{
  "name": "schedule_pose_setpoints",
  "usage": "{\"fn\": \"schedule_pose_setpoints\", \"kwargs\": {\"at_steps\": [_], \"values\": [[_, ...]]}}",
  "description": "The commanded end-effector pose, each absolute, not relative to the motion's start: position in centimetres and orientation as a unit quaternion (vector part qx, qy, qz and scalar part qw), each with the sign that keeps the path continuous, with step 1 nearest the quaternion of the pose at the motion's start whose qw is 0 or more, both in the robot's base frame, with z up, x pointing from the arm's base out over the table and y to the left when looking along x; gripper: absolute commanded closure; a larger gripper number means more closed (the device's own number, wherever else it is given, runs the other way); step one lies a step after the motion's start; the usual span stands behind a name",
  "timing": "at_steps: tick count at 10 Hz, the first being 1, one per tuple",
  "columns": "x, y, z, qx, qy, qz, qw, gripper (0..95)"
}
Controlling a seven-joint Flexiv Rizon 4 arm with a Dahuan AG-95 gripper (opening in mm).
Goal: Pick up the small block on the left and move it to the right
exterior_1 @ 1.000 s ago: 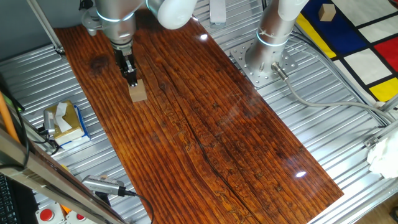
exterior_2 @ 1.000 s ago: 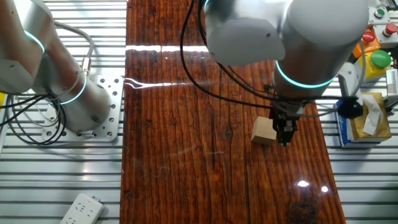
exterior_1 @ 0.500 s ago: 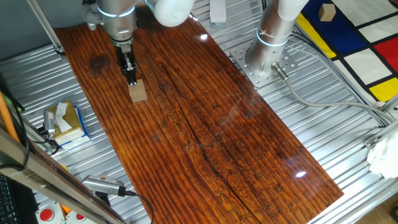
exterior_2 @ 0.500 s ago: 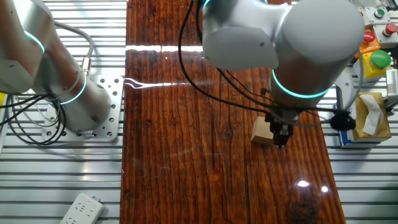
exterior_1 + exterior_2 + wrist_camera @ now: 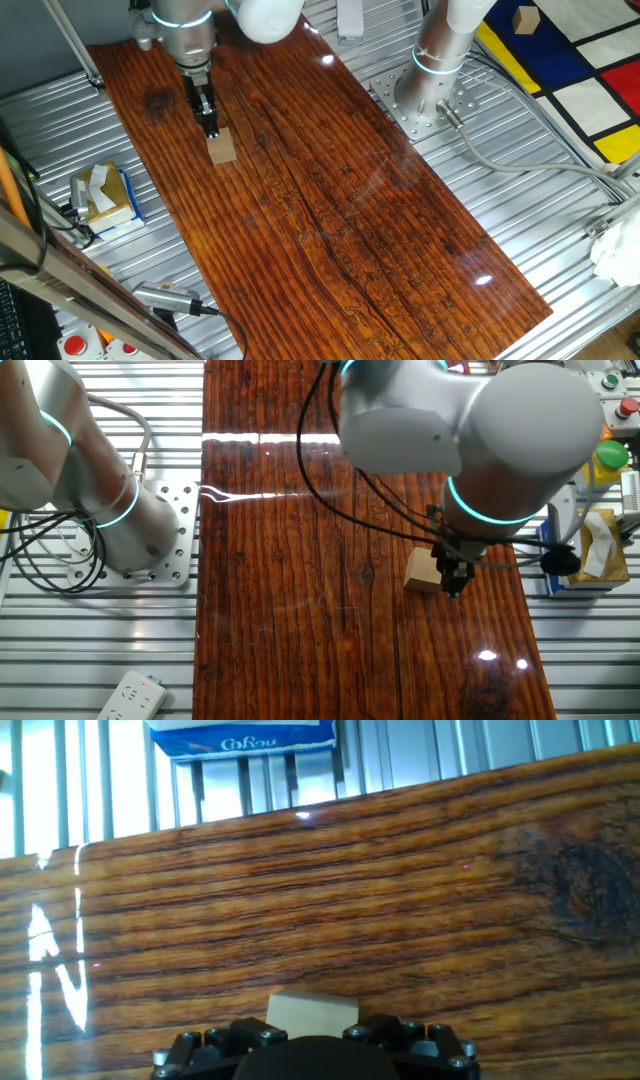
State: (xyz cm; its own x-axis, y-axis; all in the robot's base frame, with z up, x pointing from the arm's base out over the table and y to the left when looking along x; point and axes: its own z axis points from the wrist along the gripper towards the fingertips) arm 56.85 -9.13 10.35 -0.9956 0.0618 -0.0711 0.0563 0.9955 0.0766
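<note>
The small block (image 5: 222, 149) is a plain light-tan wooden piece lying flat on the dark wooden table (image 5: 340, 210), near its left end. My gripper (image 5: 211, 127) hangs just behind and slightly above it, with the two dark fingers spread wide and nothing between them. In the other fixed view the gripper (image 5: 455, 586) stands right beside the block (image 5: 424, 571), at the side facing the tissue box. In the hand view the block (image 5: 312, 1010) shows at the bottom centre, partly hidden by the hand's black body (image 5: 315, 1058); the fingertips do not show there.
A yellow-and-blue tissue box (image 5: 103, 195) sits on the ribbed metal beside the table's left end, also in the hand view as the tissue box (image 5: 240, 737). The arm's base (image 5: 425, 95) is bolted past the far edge. Coloured buttons (image 5: 610, 455) stand near the box.
The hand has stayed where it was beside the block. The block has stayed in place on the table.
</note>
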Motion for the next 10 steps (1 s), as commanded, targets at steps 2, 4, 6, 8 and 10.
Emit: {"fn": "schedule_pose_setpoints", "kwargs": {"at_steps": [2,4,6,8,10], "values": [[56.9,-8.4,9.8,0.027,0.999,0.013,0.031,19.0],[57.0,-8.2,9.7,0.022,0.999,0.003,0.031,19.0],[57.0,-8.2,9.4,0.015,0.999,0.003,0.035,19.0],[57.0,-8.2,8.9,0.007,0.999,0.003,0.041,19.0],[57.0,-8.1,8.6,-0.012,0.999,0.001,0.044,19.0]]}}
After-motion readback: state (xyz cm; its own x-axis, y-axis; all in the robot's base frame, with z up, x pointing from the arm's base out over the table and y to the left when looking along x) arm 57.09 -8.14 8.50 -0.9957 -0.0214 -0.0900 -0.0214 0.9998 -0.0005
